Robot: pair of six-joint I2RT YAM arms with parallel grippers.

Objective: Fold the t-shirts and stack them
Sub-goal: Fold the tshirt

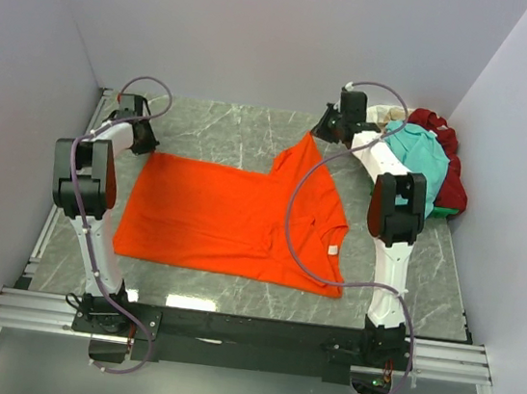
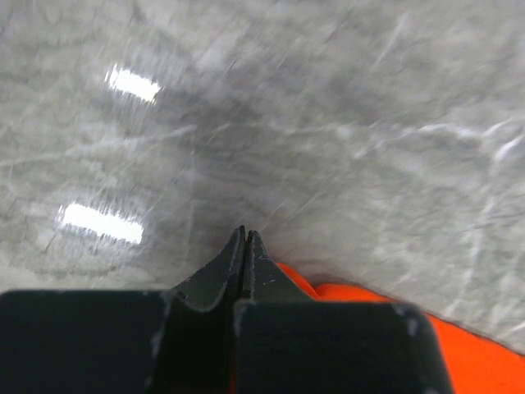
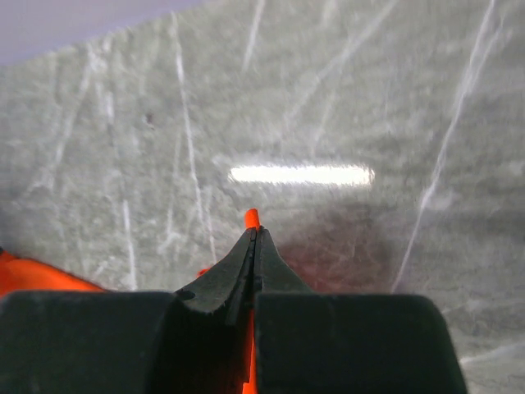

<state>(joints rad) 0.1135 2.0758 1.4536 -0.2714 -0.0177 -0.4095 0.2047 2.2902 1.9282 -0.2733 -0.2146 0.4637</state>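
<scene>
The bright orange t-shirt point(image 1: 232, 217) lies spread across the middle of the marble table, neck with its small white label point(image 1: 333, 250) to the right. My left gripper point(image 1: 144, 145) is shut on the shirt's far left corner; orange cloth point(image 2: 459, 345) shows beside its closed fingers point(image 2: 244, 246). My right gripper point(image 1: 323, 132) is shut on the far sleeve tip, lifted into a peak; a bit of orange point(image 3: 252, 217) sticks out past its fingertips point(image 3: 253, 238). A heap of teal point(image 1: 420, 150), dark red point(image 1: 452, 178) and cream point(image 1: 388, 113) shirts sits at the far right.
White walls close in the table point(image 1: 243, 131) at the back and both sides. The heap of shirts fills the far right corner beside my right arm point(image 1: 398, 210). A metal rail point(image 1: 245, 336) runs along the near edge.
</scene>
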